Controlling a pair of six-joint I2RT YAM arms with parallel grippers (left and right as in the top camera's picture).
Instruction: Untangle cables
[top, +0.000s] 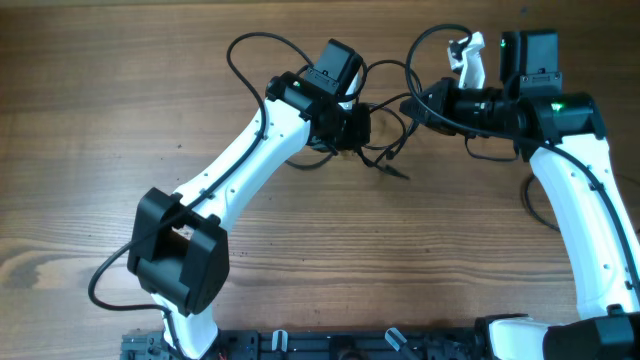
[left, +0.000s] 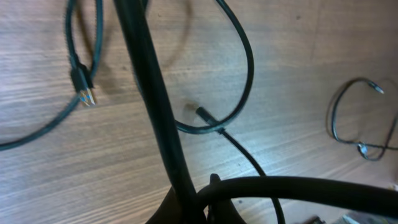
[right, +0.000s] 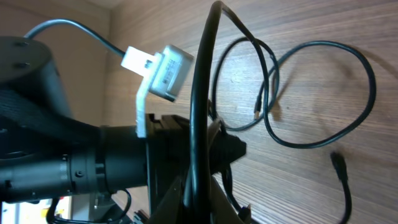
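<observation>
The cables (top: 385, 163) lie tangled near the desk's (top: 300, 260) middle, a strand pinched in both left end effector (top: 360, 127) and right end effector (top: 410, 106); parting slowly should avoid tightening knots.

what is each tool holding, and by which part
Left tool is shut on a black cable mid-run, not at a plug. Right tool is shut on another stretch of cable, also mid-run.

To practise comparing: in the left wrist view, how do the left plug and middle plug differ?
The left plug is blocky with gold contacts; the middle plug is slim and all dark. The left plug points down-right; the middle plug points up-left. Both lie on the table.
</observation>
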